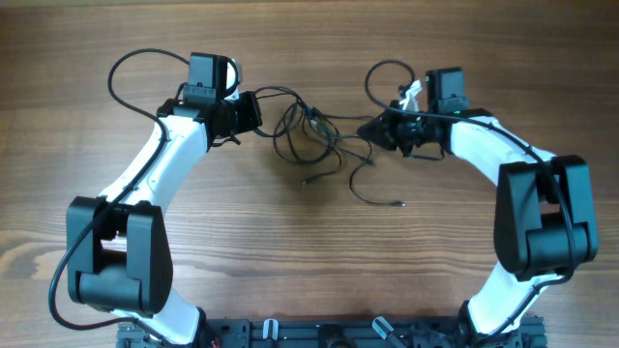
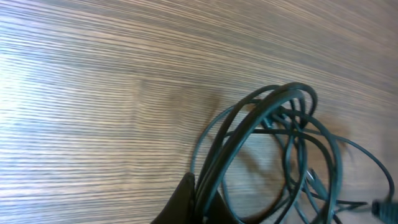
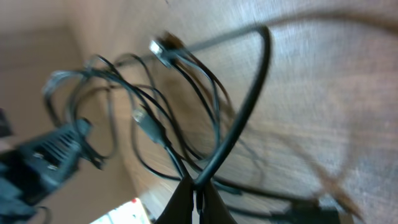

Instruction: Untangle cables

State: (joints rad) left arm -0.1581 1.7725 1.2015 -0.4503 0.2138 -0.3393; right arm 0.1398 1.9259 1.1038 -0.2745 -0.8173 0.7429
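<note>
The cables (image 1: pixel 311 135) are a knot of thin black cords on the wooden table between my two grippers. My left gripper (image 1: pixel 255 112) is at the knot's left end, shut on a bundle of several strands. In the left wrist view the cables (image 2: pixel 273 102) loop out from the left gripper (image 2: pixel 200 188). My right gripper (image 1: pixel 373 130) is at the right end, shut on a cord. In the right wrist view that cord (image 3: pixel 249 112) rises from the right gripper (image 3: pixel 198 193), with a silvery plug (image 3: pixel 160 50) beyond. Loose plug ends (image 1: pixel 399 204) trail toward the front.
Thicker black arm wiring loops (image 1: pixel 382 72) behind the left arm (image 1: pixel 126 72) and the right arm. Both arm bases and a black rail (image 1: pixel 329 333) stand at the table's front edge. Bare wood table (image 1: pixel 290 251) lies in front of the knot.
</note>
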